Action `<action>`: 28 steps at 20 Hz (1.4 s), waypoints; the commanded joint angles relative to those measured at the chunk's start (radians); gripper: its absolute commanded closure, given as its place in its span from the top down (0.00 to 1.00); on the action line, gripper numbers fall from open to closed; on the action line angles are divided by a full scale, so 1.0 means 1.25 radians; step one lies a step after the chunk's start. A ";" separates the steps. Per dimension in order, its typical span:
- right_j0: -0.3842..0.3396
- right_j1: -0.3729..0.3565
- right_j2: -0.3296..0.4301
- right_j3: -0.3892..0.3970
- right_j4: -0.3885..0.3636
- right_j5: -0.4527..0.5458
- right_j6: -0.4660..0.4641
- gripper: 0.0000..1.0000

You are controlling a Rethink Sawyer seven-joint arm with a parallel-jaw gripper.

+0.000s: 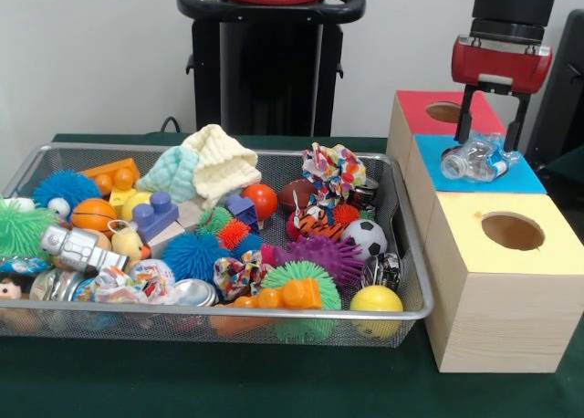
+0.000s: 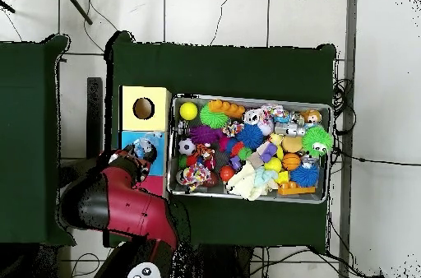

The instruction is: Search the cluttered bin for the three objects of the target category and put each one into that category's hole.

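- Gripper (image 1: pixel 493 133) is hovering over the blue box (image 1: pixel 524 177), fingers spread wide & holding nothing.
- Clear plastic bottle (image 1: pixel 474 159) is lying on the blue box's top, probably across the hole.
- Drop step is underway; next move calls for nudging the bottle in.

The wire-mesh bin (image 1: pixel 412 254) was silver on a dark green tablecloth (image 1: pixel 182 381). The box tops were yellow (image 1: pixel 511 235), blue (image 1: pixel 525 176) and red (image 1: pixel 429 112). Contents included a black-and-white soccer ball (image 1: pixel 367 238), a yellow ball (image 1: pixel 376 299) and a purple spiky ball (image 1: pixel 321 256).
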 commanded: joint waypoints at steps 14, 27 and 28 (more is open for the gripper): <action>-0.022 -0.037 -0.042 -0.055 -0.013 0.219 0.153 1.00; 0.001 -0.026 -0.054 -0.048 -0.007 0.192 0.172 1.00; 0.006 -0.023 -0.060 -0.052 -0.007 0.196 0.176 1.00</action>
